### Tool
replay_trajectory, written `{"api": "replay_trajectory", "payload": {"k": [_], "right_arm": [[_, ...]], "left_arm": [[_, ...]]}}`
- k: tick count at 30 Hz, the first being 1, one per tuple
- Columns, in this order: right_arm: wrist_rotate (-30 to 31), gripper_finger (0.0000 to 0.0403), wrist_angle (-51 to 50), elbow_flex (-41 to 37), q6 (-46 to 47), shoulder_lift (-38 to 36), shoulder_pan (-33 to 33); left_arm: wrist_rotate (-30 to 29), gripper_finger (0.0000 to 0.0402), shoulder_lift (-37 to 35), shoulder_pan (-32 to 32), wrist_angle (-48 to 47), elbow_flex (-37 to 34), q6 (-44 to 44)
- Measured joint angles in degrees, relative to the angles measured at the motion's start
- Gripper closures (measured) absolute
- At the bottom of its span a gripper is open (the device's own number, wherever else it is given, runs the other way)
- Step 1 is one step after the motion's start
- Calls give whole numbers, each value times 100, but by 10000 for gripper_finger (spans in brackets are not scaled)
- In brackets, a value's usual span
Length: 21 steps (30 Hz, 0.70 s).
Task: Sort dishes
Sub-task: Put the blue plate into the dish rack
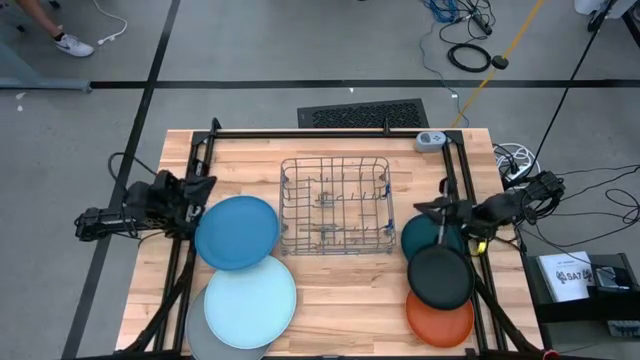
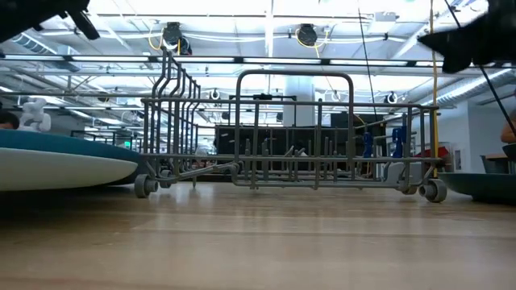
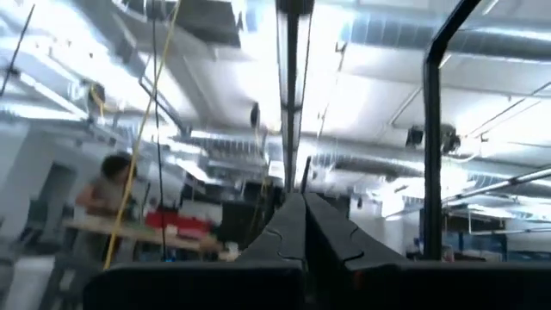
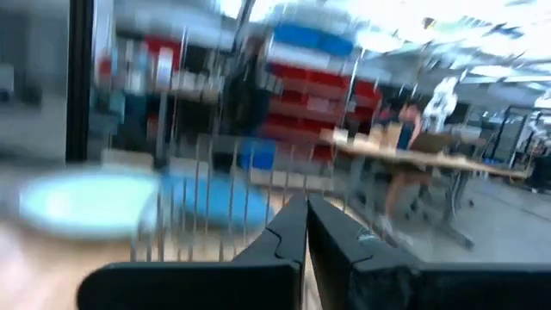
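The plates lie on the table on either side of a wire dish rack (image 1: pixel 335 207). On the left are a medium blue plate (image 1: pixel 237 232), a pale blue plate (image 1: pixel 250 300) and a grey plate (image 1: pixel 200 335) that shows from under the pale blue one. On the right are a dark teal plate (image 1: pixel 425 240), a black plate (image 1: pixel 440 277) overlapping it, and an orange plate (image 1: pixel 440 318). My left gripper (image 1: pixel 208 184) is shut and empty, raised above the medium blue plate's far left rim. My right gripper (image 1: pixel 422 208) is shut and empty above the teal plate's far rim.
A black frame (image 1: pixel 330 132) runs along the table's far edge and down both sides. A small white device (image 1: pixel 430 140) sits at the far right corner. Bare wood (image 1: pixel 345 300) lies between the two groups of plates, in front of the rack. People show in the room beyond.
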Motion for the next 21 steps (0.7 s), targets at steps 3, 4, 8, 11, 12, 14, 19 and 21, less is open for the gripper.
{"api": "replay_trajectory", "payload": {"k": [3, 4, 8, 11, 12, 14, 19, 21], "right_arm": [[0, 394, 1174, 0, -121, 2, 0], [0, 394, 1618, 2, -250, 0, 0], [-3, 394, 3012, 4, -560, 0, 0], [-8, 394, 3392, 7, -587, 0, 0], [-11, 394, 3393, 7, -595, 0, 0], [-29, 394, 3386, 7, -595, 0, 0], [-889, 394, 3538, 7, -583, 36, -2], [-1191, 394, 3764, 7, -719, 109, -1]], "left_arm": [[121, 401, 45, 0, 231, 1, 148], [106, 401, 63, -2, 341, 8, 129], [-160, 388, 166, 2, 411, 251, -559], [-64, 346, 387, -33, 78, 582, -606], [-6, 326, 493, -58, -96, 702, -600], [80, 282, 828, -127, -374, 983, -523], [350, 187, 1933, -287, -1739, 1953, 437], [462, 172, 2365, -330, -2720, 2585, 798]]}}
